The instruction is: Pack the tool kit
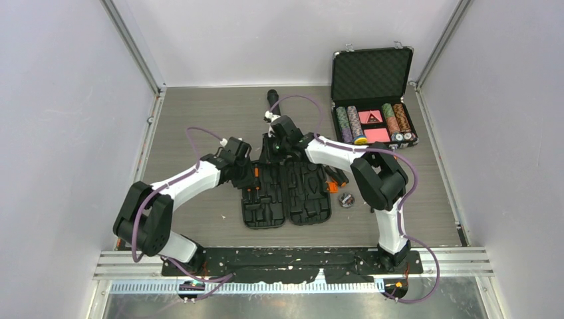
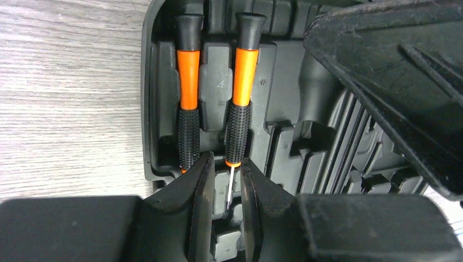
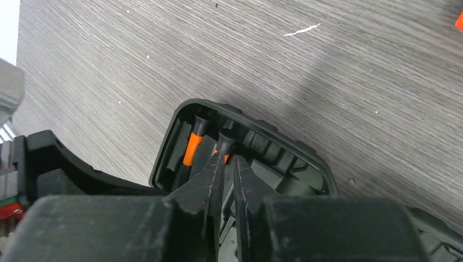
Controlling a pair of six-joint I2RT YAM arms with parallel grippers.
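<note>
Grey wood-grain counter (image 1: 199, 119), pale walls on three sides. Tool kit (image 1: 286, 199) lies opened flat mid-counter, both halves face up, just ahead of the arm bases. Left gripper (image 1: 246, 176) sits over the far part of the kit's left half. Right gripper (image 1: 282, 147) comes in at the kit's far edge, just beside it.

Left wrist view: left gripper (image 2: 225, 164) is narrowly spread. Its fingers (image 2: 202, 185) straddle the thin metal shaft of the second screwdriver (image 2: 243, 93) w/o visibly touching it. First screwdriver (image 2: 188, 98) lies parallel in the next slot to the left. Right wrist view: right gripper (image 3: 228, 157) is nearly pressed together – only a slit shows – w/ its tips at the second screwdriver's handle. Can't tell if they pinch it.

Hidden: the first screwdriver's shaft sits behind the left finger. A big blurred black shape (image 2: 393, 71) covers the kit's upper right in the left wrist view. From above, both arms cover the kit's far edge. Orange-black tools (image 1: 336, 178) on the counter right of the kit are part hidden by the right arm – types unclear.

Kit: black plastic, rounded corners, moulded slots, a "4" moulded btwn the two screwdrivers. Each screwdriver has a black cap, orange neck and black knurled grip.
</note>
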